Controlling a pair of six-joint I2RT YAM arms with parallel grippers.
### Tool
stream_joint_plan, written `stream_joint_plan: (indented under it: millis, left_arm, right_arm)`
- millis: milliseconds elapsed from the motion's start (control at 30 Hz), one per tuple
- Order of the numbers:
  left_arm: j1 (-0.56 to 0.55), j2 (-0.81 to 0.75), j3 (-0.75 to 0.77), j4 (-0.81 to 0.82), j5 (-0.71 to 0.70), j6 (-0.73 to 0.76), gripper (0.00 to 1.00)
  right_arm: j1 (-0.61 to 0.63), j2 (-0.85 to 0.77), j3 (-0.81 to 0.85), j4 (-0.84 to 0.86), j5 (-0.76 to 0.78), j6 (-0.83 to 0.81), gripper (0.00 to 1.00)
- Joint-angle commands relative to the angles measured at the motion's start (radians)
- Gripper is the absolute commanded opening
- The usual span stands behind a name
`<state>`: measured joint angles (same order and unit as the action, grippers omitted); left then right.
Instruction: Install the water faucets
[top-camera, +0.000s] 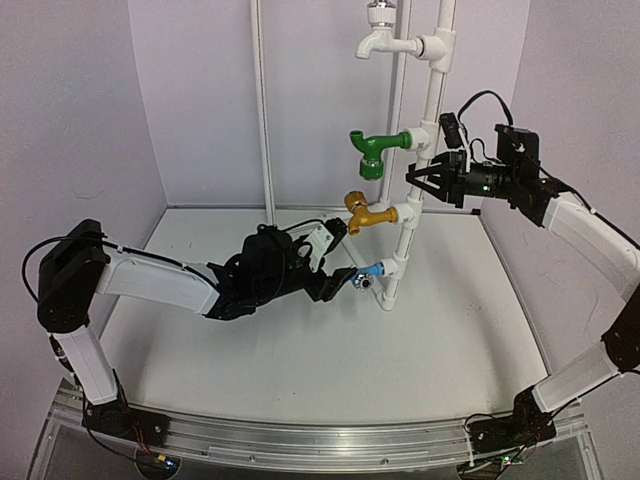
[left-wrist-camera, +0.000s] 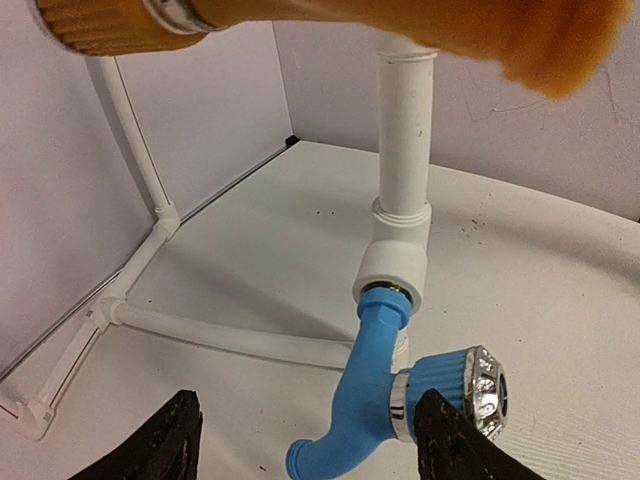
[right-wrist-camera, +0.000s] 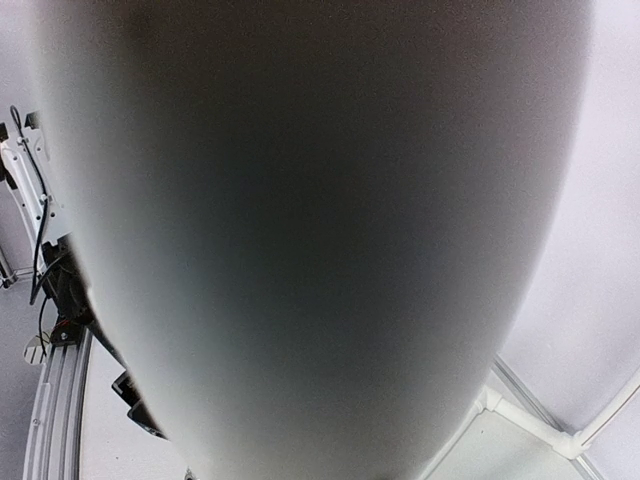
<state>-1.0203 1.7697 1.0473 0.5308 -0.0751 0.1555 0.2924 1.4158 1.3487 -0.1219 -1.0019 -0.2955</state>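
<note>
From above, a white upright pipe (top-camera: 432, 95) rises from the pale table (top-camera: 300, 370). It carries four white sockets one above another, each with a tap in it. A white tap (top-camera: 378, 42) sits at the top, a green tap (top-camera: 372, 152) next and a gold tap (top-camera: 364, 213) below that. The small blue tap (top-camera: 369, 277) is in the lowest socket (top-camera: 396, 266), close over the table. The left claw (top-camera: 347, 281) reaches in from the left at the blue tap's height, its tips right at the tap's silvery end. The right claw (top-camera: 418, 180) comes in from the right and is spread open at the upright pipe, between the green and gold taps. In the left wrist view the blue tap hangs from its socket, spout curving down and left, the knob with its silvery cap (left-wrist-camera: 486, 386) pointing right. The two black fingers (left-wrist-camera: 172, 442) stand spread, one on either side of the tap — the left-hand one well clear of the spout, the other just under the knob, and I cannot tell whether it touches. The gold tap is an orange blur along the top edge. In the right wrist view the upright pipe fills nearly the whole frame as a pale grey blur — the claw's own fingers are hidden. A metal rail (right-wrist-camera: 50, 400) shows at the left edge and a thin white frame pipe (right-wrist-camera: 540, 425) at the lower right.
</note>
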Motion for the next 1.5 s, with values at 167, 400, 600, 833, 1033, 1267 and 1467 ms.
stream_joint_plan:
  millis: [167,400,600,833,1033,1267,1467]
  left_arm:
    - [-0.024,0.015,0.042,0.000,0.123,0.111,0.74]
    - [-0.047,0.071,0.069,-0.053,0.013,0.189,0.74]
    - [-0.049,0.096,0.069,-0.033,-0.118,0.199,0.91]
    - [-0.054,0.100,0.037,0.061,-0.275,0.158,1.00]
    - [-0.055,0.116,0.011,0.106,-0.326,0.089,1.00]
    - [-0.056,0.115,-0.046,0.161,-0.200,-0.023,1.00]
    - [-0.055,0.098,-0.114,0.237,0.000,-0.159,1.00]
  right_arm:
    - [-0.004,0.035,-0.005,-0.178,0.085,0.027,0.00]
    - [-0.004,0.033,-0.006,-0.178,0.087,0.027,0.00]
    - [-0.004,0.029,-0.011,-0.178,0.089,0.025,0.00]
    - [-0.004,0.027,-0.012,-0.178,0.089,0.024,0.00]
    - [-0.004,0.025,-0.012,-0.179,0.092,0.022,0.00]
    - [-0.004,0.026,-0.010,-0.179,0.095,0.021,0.00]
    - [-0.005,0.025,-0.012,-0.179,0.094,0.019,0.00]
